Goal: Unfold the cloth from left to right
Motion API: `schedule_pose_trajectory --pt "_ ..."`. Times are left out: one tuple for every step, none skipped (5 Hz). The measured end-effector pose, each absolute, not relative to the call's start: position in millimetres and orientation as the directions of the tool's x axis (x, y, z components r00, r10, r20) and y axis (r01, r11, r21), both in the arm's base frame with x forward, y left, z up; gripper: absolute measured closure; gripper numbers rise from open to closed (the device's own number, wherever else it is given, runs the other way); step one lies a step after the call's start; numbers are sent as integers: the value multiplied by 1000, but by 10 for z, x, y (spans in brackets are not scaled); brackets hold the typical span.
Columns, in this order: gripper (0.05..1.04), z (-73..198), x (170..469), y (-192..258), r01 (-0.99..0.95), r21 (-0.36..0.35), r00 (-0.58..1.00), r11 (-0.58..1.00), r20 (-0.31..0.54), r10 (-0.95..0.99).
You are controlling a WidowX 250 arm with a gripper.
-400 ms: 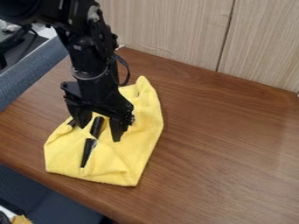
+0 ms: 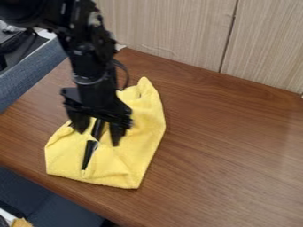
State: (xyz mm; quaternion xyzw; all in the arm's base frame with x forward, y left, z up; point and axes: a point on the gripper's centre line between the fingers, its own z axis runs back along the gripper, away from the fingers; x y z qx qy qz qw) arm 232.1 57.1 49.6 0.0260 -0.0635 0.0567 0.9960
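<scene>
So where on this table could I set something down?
The widest bare stretch of table runs from the yellow cloth rightward, below the wall panels. A smaller one lies between cloth and blue-grey panel. It's crowded over the cloth: gripper above, black object on it.

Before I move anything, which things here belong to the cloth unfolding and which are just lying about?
Part of the job:
- yellow cloth
- gripper, over the cloth

Just lying about:
- dark slender item on the cloth
- tan item, lower left corner
</scene>
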Motion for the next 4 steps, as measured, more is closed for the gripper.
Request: schedule_pose_trajectory --pt "83 451 2396 669 -161 42 981 986 119 155" --pt "83 399 2459 755 -193 50 976 980 110 186" --pt "83 318 2500 801 -201 69 976 977 98 194" --pt "83 229 2579 811 -202 91 977 975 93 193"
